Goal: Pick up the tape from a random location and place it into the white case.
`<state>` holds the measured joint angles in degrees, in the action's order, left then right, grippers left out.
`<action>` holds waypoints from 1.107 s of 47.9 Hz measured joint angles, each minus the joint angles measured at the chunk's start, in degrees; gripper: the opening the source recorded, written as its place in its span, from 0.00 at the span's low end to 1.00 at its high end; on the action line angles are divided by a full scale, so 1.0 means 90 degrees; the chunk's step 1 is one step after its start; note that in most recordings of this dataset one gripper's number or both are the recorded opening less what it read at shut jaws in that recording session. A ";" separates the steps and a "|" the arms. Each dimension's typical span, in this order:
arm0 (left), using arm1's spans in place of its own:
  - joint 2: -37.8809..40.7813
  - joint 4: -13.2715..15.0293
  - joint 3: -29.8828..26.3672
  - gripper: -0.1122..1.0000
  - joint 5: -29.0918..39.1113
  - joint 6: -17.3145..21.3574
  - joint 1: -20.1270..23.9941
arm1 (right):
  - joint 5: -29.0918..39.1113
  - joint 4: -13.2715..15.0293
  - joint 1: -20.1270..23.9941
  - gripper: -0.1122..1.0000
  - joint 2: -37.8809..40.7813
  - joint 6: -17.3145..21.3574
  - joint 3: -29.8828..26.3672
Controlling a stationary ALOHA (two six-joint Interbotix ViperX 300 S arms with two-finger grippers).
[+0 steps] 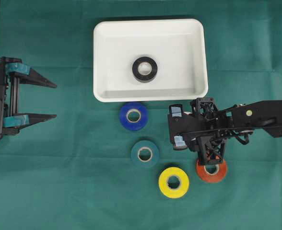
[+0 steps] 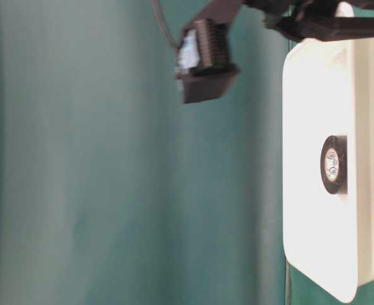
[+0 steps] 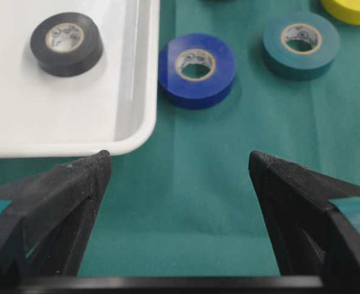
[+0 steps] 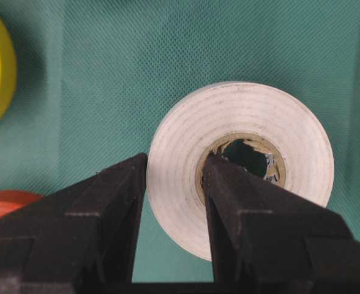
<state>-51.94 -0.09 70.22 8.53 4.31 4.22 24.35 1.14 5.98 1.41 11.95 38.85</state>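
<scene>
1. While the green cloth covered the whole table beneath both arms, the white case lay on it ahead of the right pincer and off to one side, well apart from the left pincer.
2. The right arm reached in from the right edge of the overhead view, its wrist hanging over the rolls below the case.
3. The left pincer stood spread wide and empty at the left edge of the overhead view, its tips pointing toward the case's near corner and the bare cloth beside it.
4. The right pincer was clenched on a white tape: one finger pressed the roll's outer face, the other sat inside the core, so the roll's wall was pinched between them.
5. A black tape lay flat inside the case, near its middle, well apart from both pincers.
6. A blue tape lay just outside the case's near rim, ahead of the left pincer's open tips.
7. A teal tape lay farther along from the blue one, near the right pincer.
8. A yellow tape lay beside the right pincer, showing at the left edge of the right wrist view.
9. An orange tape lay partly under the right wrist.
</scene>
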 measured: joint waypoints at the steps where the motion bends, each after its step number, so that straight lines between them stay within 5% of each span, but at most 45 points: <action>1: 0.0000 0.0000 0.0000 0.98 0.0000 0.0000 0.0000 | 0.0088 0.0010 0.0000 0.38 -0.0049 0.0000 -0.0039; 30: 0.0000 0.0000 0.0000 0.98 0.0000 0.0000 0.0000 | 0.2432 0.0049 0.0000 0.38 -0.1133 -0.0020 -0.1230; 53: 0.0000 0.0000 0.0000 0.98 0.0000 0.0000 0.0000 | 0.3320 0.0117 0.0000 0.38 -0.1484 -0.0010 -0.1729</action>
<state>-51.94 -0.09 70.22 8.53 4.31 4.22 54.23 2.20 5.98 -11.95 11.87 23.29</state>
